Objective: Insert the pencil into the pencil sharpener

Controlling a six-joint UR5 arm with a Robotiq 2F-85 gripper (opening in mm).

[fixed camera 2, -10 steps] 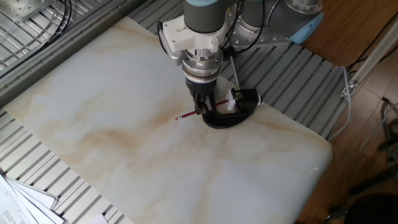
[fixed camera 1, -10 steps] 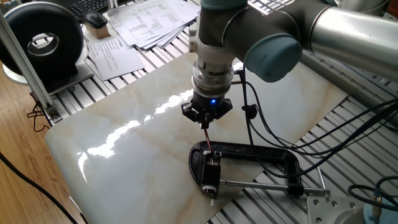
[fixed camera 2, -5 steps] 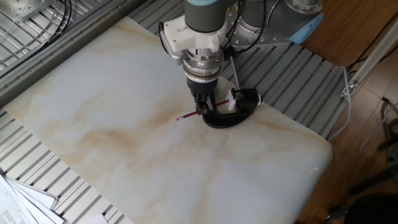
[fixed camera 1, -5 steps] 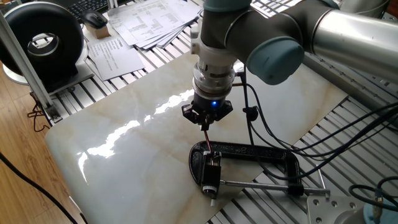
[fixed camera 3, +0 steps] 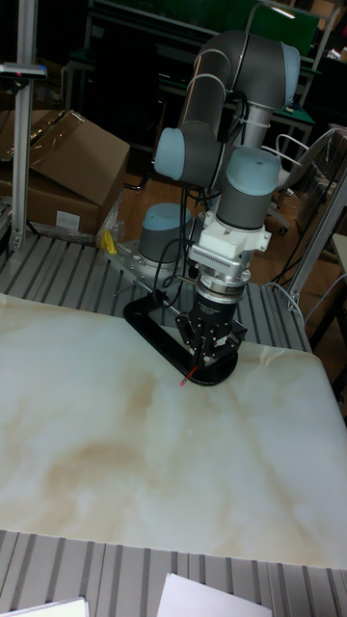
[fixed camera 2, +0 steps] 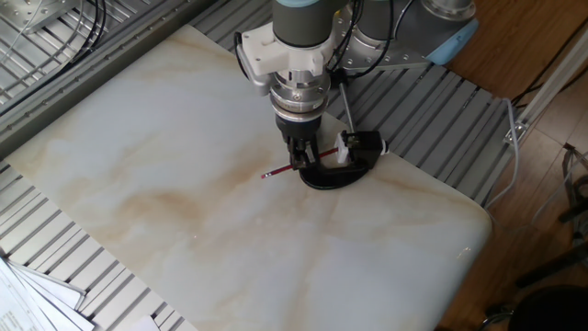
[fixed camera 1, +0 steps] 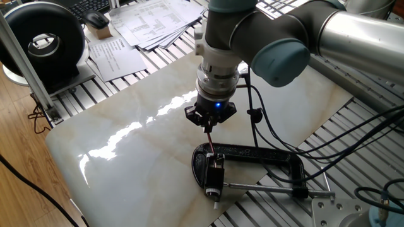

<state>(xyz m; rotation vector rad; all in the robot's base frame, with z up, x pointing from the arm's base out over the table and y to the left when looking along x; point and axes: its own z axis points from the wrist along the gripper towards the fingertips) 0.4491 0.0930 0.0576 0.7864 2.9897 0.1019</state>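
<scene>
My gripper (fixed camera 1: pixel 209 123) (fixed camera 2: pixel 296 163) (fixed camera 3: pixel 204 351) hangs over the marble slab, shut on the thin dark red pencil (fixed camera 1: pixel 211 140) (fixed camera 2: pixel 278 169) (fixed camera 3: pixel 188 373). The pencil lies nearly level and runs from the fingers toward the pencil sharpener (fixed camera 1: pixel 214 176) (fixed camera 2: pixel 348 147), a small black block with metal parts and a whitish end, held in the black clamp (fixed camera 1: pixel 265 157) (fixed camera 2: pixel 333 176) (fixed camera 3: pixel 154 331). In one fixed view the pencil's far end meets the sharpener's top; whether the tip is inside cannot be told. The tall fixed view hides the sharpener behind the gripper.
The clamp's steel screw rod (fixed camera 1: pixel 268 188) points to the right across the slab's edge. Black cables (fixed camera 1: pixel 271 126) hang from the wrist over the clamp. Papers (fixed camera 1: pixel 148 22) and a black round device (fixed camera 1: pixel 44 41) lie beyond the slab's far left corner. Grooved aluminium table (fixed camera 2: pixel 441 119) surrounds the slab.
</scene>
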